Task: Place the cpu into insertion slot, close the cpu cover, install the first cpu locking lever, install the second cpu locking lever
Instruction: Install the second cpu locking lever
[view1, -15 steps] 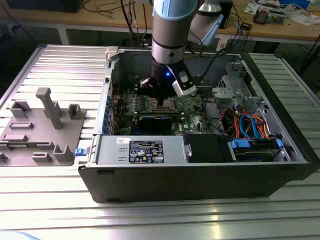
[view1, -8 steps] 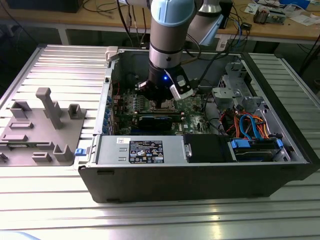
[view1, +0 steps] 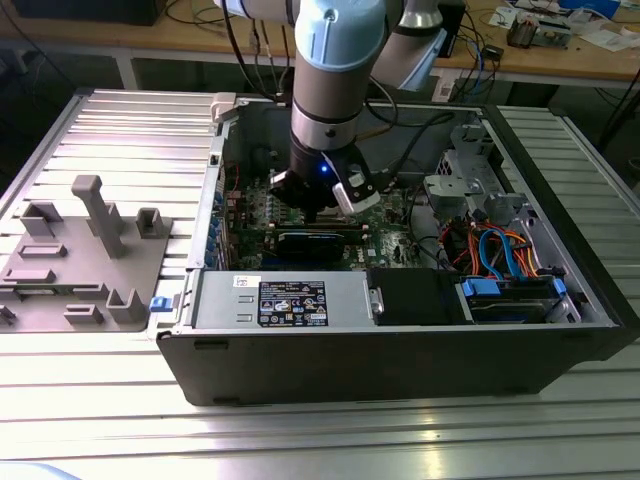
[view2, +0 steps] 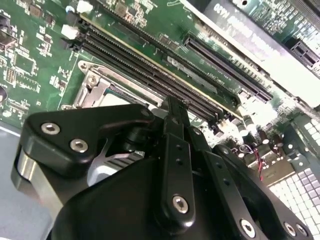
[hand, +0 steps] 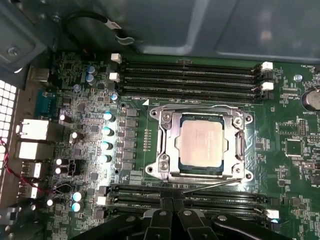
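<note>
Where the open computer case (view1: 400, 330) lies on its side on the ribbed metal table (view1: 120, 130), the robot arm (view1: 335, 70) reaches down through the open top, with the case walls standing near it on all sides and a cable bundle (view1: 500, 250) toward the exterior view's right. The green motherboard (hand: 75, 85) covers the case floor. The gripper (view1: 318, 205) hangs low over the board in the exterior view; in the first wrist view its black fingers (hand: 172, 220) meet at the tips, pressed together and holding nothing, just beside the insertion slot (hand: 200, 142), over the long black memory slots (hand: 190, 75) flanking it. The cpu cover (hand: 172, 145) lies flat over the slot, its silvery frame bordering a square window. The cpu (hand: 201, 142) sits in the slot, its pale pinkish top visible through that window, level and square to the frame. A thin lever (hand: 210, 184) runs along the socket edge nearest the fingers.
</note>
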